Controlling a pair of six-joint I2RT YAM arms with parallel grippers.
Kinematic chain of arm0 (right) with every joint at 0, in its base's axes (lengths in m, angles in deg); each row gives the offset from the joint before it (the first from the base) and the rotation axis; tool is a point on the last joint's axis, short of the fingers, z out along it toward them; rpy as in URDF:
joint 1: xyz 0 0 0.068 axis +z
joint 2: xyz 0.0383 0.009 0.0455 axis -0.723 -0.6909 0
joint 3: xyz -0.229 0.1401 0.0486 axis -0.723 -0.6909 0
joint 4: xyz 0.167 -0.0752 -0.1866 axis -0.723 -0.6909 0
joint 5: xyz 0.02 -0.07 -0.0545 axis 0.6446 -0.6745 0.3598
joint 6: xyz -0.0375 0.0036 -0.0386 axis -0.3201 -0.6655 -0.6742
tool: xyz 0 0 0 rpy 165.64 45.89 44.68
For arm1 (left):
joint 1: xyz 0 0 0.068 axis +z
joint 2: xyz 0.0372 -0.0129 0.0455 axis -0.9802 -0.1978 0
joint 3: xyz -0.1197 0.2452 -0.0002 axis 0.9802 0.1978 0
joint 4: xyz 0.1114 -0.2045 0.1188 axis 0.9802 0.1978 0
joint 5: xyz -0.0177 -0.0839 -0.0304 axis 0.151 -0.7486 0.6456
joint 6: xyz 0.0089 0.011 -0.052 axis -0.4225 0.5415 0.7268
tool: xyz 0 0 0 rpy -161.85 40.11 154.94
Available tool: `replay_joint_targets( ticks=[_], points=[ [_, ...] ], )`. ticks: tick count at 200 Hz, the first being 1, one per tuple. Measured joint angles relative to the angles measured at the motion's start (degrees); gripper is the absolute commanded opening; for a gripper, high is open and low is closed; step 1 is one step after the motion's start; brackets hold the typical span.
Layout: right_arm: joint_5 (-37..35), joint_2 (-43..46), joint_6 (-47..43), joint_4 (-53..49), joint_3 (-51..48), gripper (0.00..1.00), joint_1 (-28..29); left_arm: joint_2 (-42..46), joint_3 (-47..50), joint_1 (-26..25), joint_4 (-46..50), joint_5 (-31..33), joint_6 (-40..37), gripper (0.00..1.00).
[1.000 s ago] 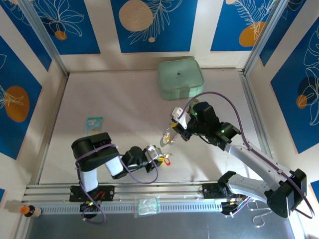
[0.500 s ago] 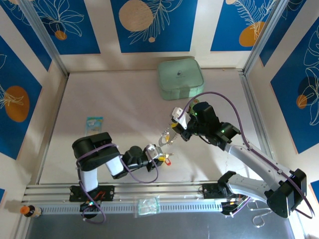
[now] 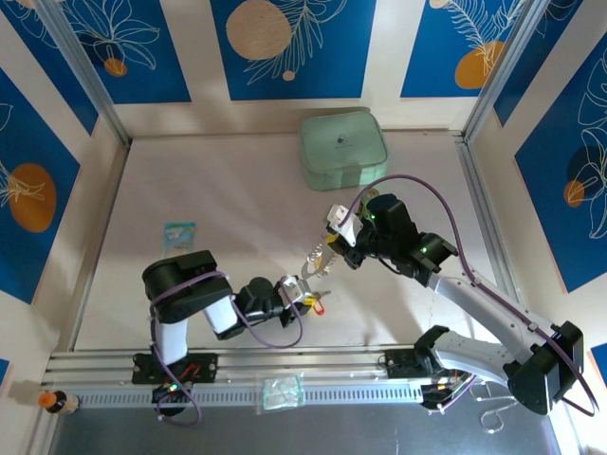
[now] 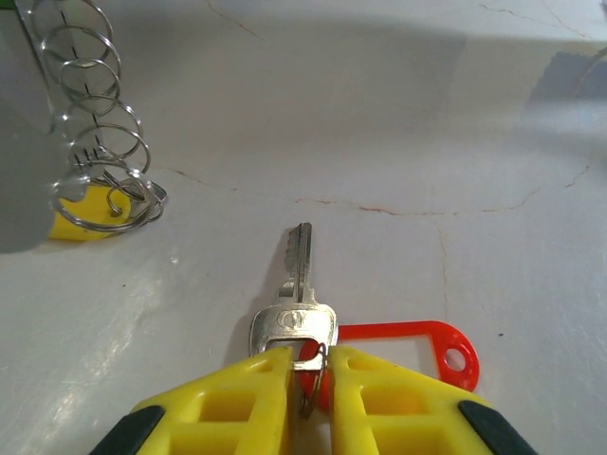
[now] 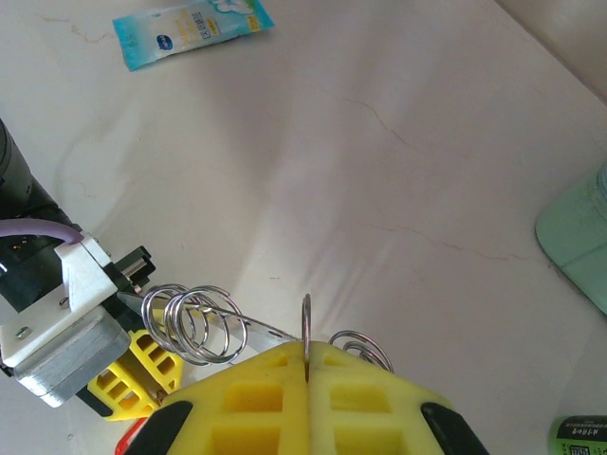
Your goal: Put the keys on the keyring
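Since a second ago the left arm has edged slightly rightward, while the right arm has stayed put. The left gripper has its yellow fingers nearly together, seemingly pinching the small split ring at the head of the red key. That key lies flat on the table, blade pointing away, its red plastic head just right of the fingers. The right gripper is clamped on the thin wire of the keyring, whose coils reach down to the table near the left gripper. The yellow key shows only its head beneath the lowest coils. Its blade is hidden, and we cannot tell whether it is threaded. A green cylinder is cut off at the frame corner. The pale green case sits closed at the far edge, contents unseen. A sachet lies to the left, and bare tabletop stretches between it, the case and the grippers.
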Motion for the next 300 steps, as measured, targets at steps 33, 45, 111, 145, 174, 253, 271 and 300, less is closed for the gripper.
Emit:
replay_joint_targets(
  ticks=[33, 45, 111, 145, 174, 253, 271, 300],
  points=[
    [0.0, 0.0, 0.0, 0.0, 0.0, 0.0, 0.0, 0.0, 0.0, 0.02, -0.09, 0.02, 0.11, 0.01],
    [0.0, 0.0, 0.0, 0.0, 0.0, 0.0, 0.0, 0.0, 0.02, 0.02, -0.26, 0.02, 0.11, 0.0],
    [-0.02, -0.02, 0.0, -0.57, 0.57, 0.0, 0.0, 17.97, 4.24, 0.04, 9.01, 0.48, -0.31, 0.0],
    [0.0, -0.37, 0.0, -1.14, 1.09, 0.0, -0.11, 48.65, -0.59, -0.02, 37.44, 2.51, -3.52, 0.0],
    [-0.02, -1.53, -0.24, -1.27, 1.88, 0.0, -0.11, 64.72, -9.03, 0.0, 64.04, 6.19, -7.98, 0.0],
    [0.81, -2.12, -5.81, 0.13, 2.49, 0.0, 5.68, 58.18, -28.3, 0.31, 101.48, 13.09, -20.65, 0.0],
    [2.21, -2.27, -7.13, 0.72, 2.49, 0.0, 6.93, 57.86, -29.35, 1.77, 103.1, 10.38, -21.53, 0.0],
    [3.8, -4.83, -7.56, 3.39, 2.45, 0.0, 9.53, 56.7, -31.06, 4.92, 103.36, 5.46, -21.49, 0.0]
  ],
)
